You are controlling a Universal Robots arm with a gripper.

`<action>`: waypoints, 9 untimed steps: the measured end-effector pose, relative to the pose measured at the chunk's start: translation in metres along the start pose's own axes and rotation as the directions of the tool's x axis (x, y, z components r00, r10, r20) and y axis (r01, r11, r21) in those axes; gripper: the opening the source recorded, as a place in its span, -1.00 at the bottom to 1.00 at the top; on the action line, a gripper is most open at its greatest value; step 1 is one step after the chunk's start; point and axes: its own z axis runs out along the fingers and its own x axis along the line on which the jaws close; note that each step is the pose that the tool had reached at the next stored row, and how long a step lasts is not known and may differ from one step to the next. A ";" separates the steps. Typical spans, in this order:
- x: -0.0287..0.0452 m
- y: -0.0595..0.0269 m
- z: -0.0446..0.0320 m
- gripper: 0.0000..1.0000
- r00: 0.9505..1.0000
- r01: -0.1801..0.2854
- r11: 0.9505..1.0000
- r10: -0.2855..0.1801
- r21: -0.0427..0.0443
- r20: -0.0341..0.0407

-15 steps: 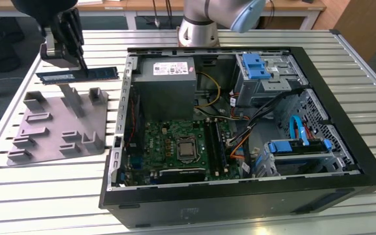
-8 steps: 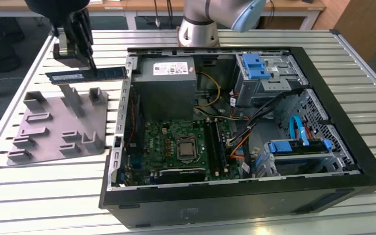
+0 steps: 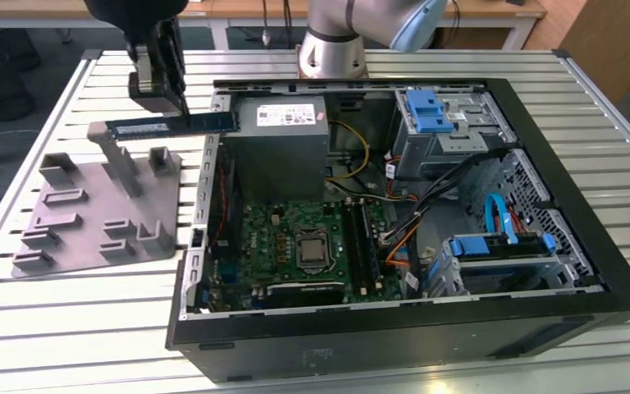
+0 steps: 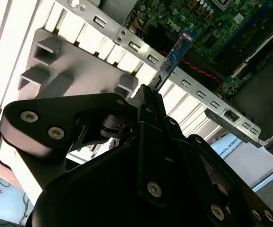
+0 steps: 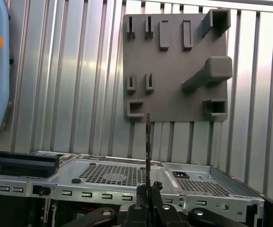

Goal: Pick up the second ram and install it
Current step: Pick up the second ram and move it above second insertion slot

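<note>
The ram [image 3: 140, 127] looked light and stiff but fragile. It was a thin board, best taken by its flat faces or long edges, sparing the chips and contacts. The claw [image 3: 184, 115] pinched it part-way along its length, so the stick ran level out to both sides of the fingertips. In the first wrist view it stood edge-on, straight out from the fingertips. Beneath the claw lay the grey rack [image 3: 96, 205], with the case [image 3: 403, 328] wall just beside. Whether the ram's end touched the rack's post could not be told.
</note>
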 end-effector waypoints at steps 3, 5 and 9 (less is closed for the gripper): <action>0.0008 -0.0105 -0.0002 -0.73 1.000 0.000 1.000 0.000 -0.001 0.000; 0.0013 -0.0174 -0.0003 -0.73 1.000 0.000 1.000 0.000 -0.002 0.000; 0.0022 -0.0300 -0.0005 -0.73 1.000 0.000 1.000 0.000 -0.003 0.000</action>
